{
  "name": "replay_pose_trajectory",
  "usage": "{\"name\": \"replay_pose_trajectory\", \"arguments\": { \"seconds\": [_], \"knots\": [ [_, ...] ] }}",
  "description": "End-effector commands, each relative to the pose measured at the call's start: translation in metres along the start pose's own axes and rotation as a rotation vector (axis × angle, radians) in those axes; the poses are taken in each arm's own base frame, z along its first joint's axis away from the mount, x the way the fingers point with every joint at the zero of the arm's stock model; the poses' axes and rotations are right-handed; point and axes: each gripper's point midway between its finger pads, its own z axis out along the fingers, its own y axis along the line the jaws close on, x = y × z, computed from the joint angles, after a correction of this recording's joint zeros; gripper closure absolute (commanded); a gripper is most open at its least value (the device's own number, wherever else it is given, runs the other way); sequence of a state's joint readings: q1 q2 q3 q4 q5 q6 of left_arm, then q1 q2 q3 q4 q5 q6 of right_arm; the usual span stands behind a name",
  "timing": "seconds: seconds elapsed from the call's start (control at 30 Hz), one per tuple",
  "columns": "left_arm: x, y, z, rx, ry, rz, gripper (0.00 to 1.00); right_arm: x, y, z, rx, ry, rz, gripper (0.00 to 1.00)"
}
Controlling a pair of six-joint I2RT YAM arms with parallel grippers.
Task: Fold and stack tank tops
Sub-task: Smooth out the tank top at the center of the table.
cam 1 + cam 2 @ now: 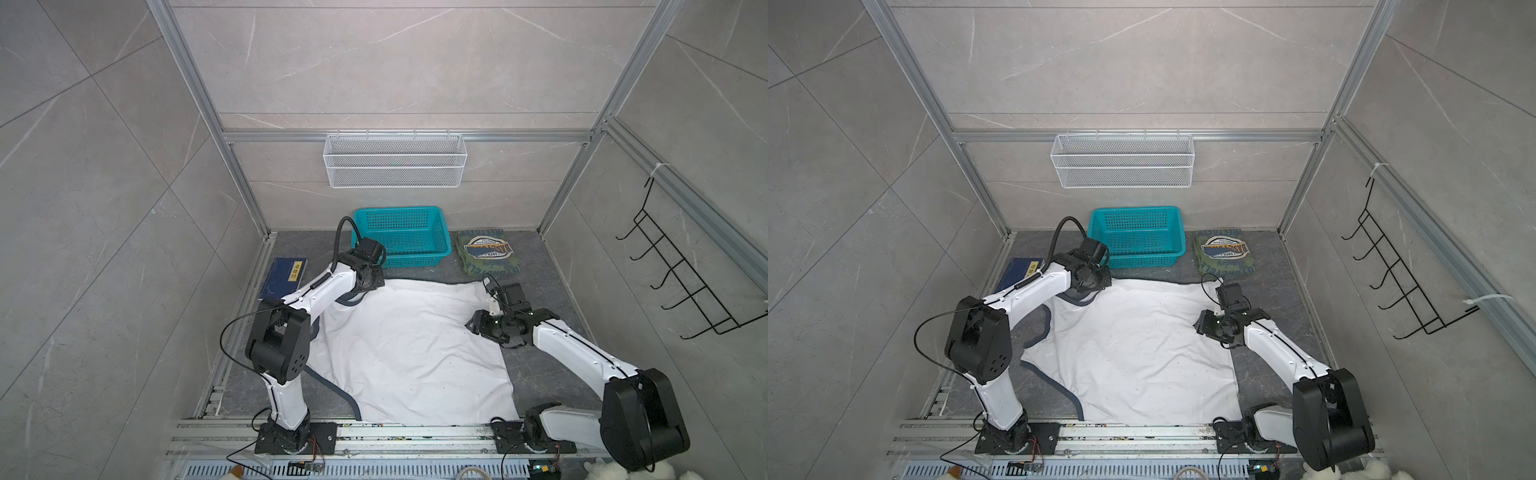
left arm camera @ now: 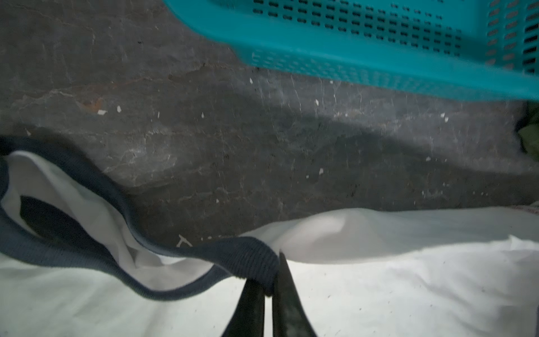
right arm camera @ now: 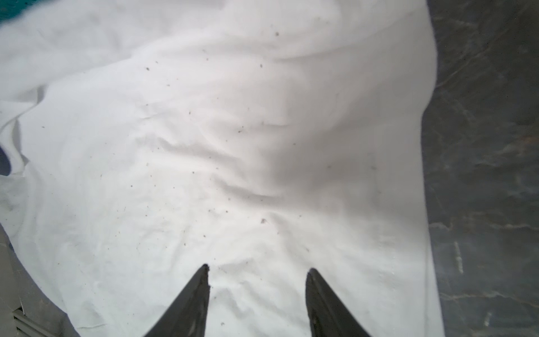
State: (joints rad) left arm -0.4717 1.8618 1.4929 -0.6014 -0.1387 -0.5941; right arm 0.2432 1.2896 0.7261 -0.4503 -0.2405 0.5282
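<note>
The white tank top lies spread flat across the dark table, its navy trim along the left side. My left gripper sits at its far left corner, shut on a strip of the ribbed navy trim. My right gripper hovers open just over the white cloth near its right edge, with nothing between its fingers. The olive green tank top lies folded at the back right, badge print facing up.
A teal plastic basket stands at the back centre, close to my left gripper. A blue book lies at the far left. A white wire basket hangs on the back wall and a black hook rack on the right wall.
</note>
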Motion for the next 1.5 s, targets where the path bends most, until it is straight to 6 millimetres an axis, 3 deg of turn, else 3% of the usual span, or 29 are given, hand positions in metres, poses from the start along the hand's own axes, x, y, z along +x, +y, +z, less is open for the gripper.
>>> {"name": "replay_pose_trajectory", "arguments": {
  "seconds": [0.0, 0.13, 0.2, 0.33, 0.4, 0.47, 0.63, 0.73, 1.0, 1.23, 1.47],
  "knots": [
    [-0.004, 0.011, 0.021, -0.022, 0.070, 0.007, 0.84, 0.004, 0.001, 0.004, -0.006, 0.012, 0.005, 0.44],
    [-0.012, 0.041, 0.028, -0.115, 0.079, -0.044, 0.68, 0.001, 0.002, -0.001, -0.001, 0.003, -0.003, 0.44],
    [-0.017, 0.049, 0.015, -0.140, 0.046, -0.037, 0.55, 0.001, 0.003, -0.004, -0.001, 0.000, -0.008, 0.44],
    [-0.015, 0.059, -0.037, -0.136, -0.028, -0.034, 0.39, 0.001, 0.001, -0.003, 0.013, 0.005, -0.018, 0.44],
    [-0.002, 0.067, -0.062, -0.113, -0.066, -0.050, 0.32, 0.001, 0.001, 0.000, 0.011, 0.008, -0.019, 0.44],
    [0.025, 0.083, -0.081, -0.094, -0.085, -0.098, 0.29, -0.001, 0.002, 0.003, 0.006, 0.008, -0.015, 0.44],
    [0.094, 0.131, -0.100, -0.139, -0.086, -0.203, 0.28, -0.011, 0.009, 0.005, -0.012, -0.007, -0.014, 0.43],
    [0.111, 0.137, -0.096, -0.084, -0.096, -0.228, 0.25, -0.014, 0.013, 0.007, -0.026, -0.009, -0.009, 0.43],
    [0.135, 0.153, -0.057, -0.079, -0.019, -0.323, 0.28, -0.017, 0.016, 0.014, -0.030, 0.008, -0.017, 0.42],
    [0.170, 0.181, -0.023, -0.083, 0.073, -0.495, 0.29, -0.022, 0.003, 0.038, 0.003, 0.046, 0.025, 0.40],
    [0.203, 0.216, -0.021, -0.168, 0.121, -0.681, 0.28, -0.026, -0.019, 0.054, 0.037, 0.071, 0.132, 0.41]
  ]
}}
